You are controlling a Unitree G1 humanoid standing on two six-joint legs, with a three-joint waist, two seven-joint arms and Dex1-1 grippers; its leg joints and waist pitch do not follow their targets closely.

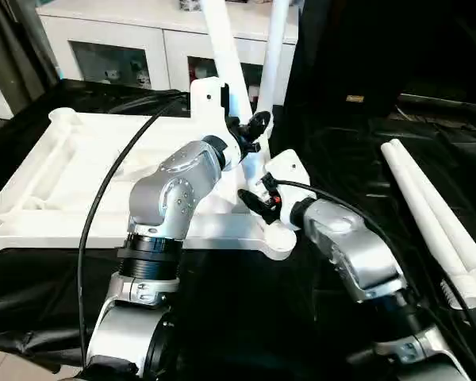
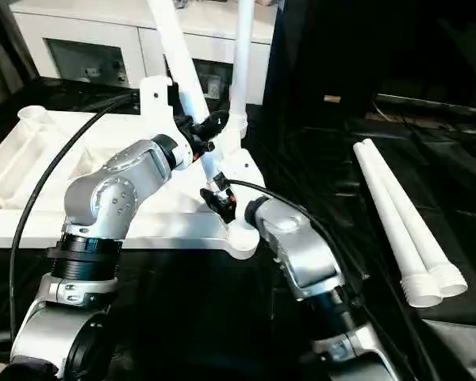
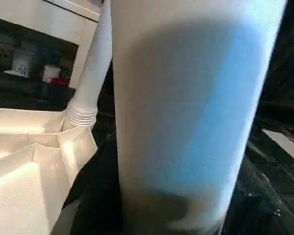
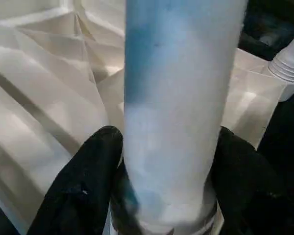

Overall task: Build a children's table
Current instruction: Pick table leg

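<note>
The white plastic tabletop (image 1: 79,171) lies ribbed underside up on a black-covered work surface (image 2: 222,317), its round corner sockets facing upward.

Left gripper (image 1: 250,131): positioned over the tabletop's far right area, its black fingers closed around a tilted white leg (image 1: 224,55) that leans up and away toward the white glass-doored cabinet (image 1: 119,48). In the left wrist view this leg (image 3: 186,112) stands directly between the fingers. Finding: clamped on the tilted leg, partway up its length.

Right gripper (image 1: 258,202): positioned lower on the same tilted leg, just above the tabletop's near right corner socket (image 1: 278,238). In the right wrist view the two black fingers (image 4: 83,186) sit on either side of the leg (image 4: 181,98), close against it. Whether they press the leg or merely bracket it cannot be told; the jaws stand about as wide as the leg.

A second leg (image 1: 271,55) stands upright, its threaded end seated at the tabletop's far right corner socket, just beside the tilted one.

Two further legs (image 2: 397,222) lie side by side on the black surface, well apart to the right of the tabletop, threaded ends toward the robot.
</note>
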